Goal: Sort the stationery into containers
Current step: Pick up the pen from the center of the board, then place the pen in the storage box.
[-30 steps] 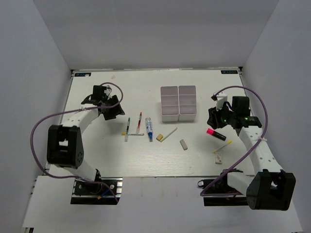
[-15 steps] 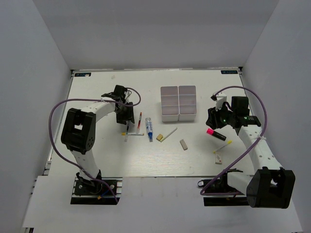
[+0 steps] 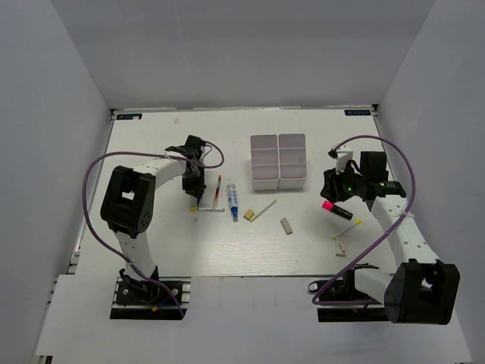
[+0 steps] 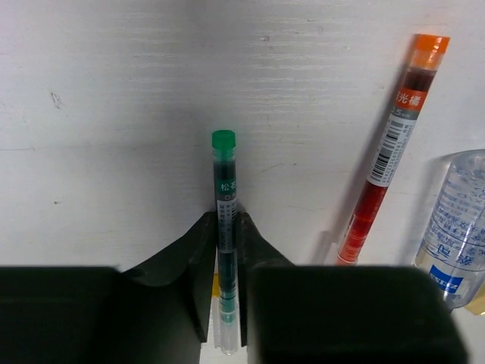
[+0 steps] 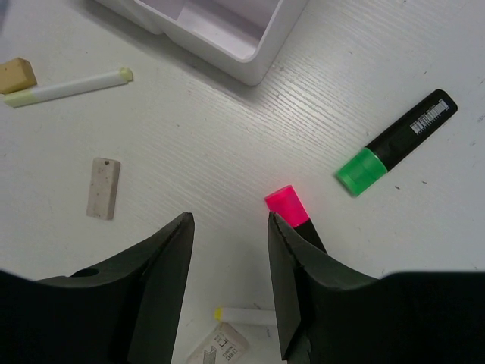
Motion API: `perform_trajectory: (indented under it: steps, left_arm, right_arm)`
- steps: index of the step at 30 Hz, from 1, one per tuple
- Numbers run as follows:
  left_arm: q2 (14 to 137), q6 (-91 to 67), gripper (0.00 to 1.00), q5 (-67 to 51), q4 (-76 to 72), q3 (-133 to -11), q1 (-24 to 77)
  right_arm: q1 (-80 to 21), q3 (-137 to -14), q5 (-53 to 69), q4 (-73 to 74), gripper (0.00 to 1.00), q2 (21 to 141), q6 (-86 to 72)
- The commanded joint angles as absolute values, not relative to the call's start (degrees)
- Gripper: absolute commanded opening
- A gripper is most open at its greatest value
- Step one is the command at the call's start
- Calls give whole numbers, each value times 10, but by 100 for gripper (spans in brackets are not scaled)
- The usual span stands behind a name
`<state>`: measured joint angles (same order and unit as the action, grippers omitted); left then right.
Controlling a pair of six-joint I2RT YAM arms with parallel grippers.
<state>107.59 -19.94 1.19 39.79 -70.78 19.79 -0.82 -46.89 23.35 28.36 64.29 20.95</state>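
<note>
Two arms, top view: left gripper low, left of white six-compartment plastic tray; right gripper beside pink-tipped black highlighter.
Left wrist view: jaws pinching thin green-capped pen flat on table, grip hidden from above. Pick step; next, lift and carry right to tray.
Right wrist view: jaws apart, empty; highlighter just right of gap.

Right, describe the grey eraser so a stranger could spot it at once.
On the far half of the table stands a white six-compartment tray. Nearer the arms than its front wall lies the eraser, touching nothing. It is a grey oblong, unlike the smaller tan block and thin white stick to its left.
</note>
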Motion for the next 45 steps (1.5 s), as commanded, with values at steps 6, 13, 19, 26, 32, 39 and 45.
perform_trajectory:
  steps: [6,13,19,26,32,39,45]
  left_arm:
    - [1013,-195,8,34,404,-757,208]
    - [972,-207,0,-57,351,-866,208]
    - [986,-235,0,-219,137,-872,220]
    - [1034,-255,0,-248,-103,-883,250]
    - [1102,-250,0,-225,-222,-901,279]
    - [1144,-144,3,-116,-262,-908,327]
    - [1182,-110,4,-24,-264,-926,359]
  right_arm:
    - [-8,-475,277,285,38,650,217]
    - [-7,-480,300,290,22,661,229]
    - [-8,-483,312,288,21,664,236]
    - [-6,-481,319,282,21,664,236]
    - [-8,-472,319,277,21,660,236]
    - [-8,-466,317,273,21,656,236]
    - [-6,-465,323,277,21,657,241]
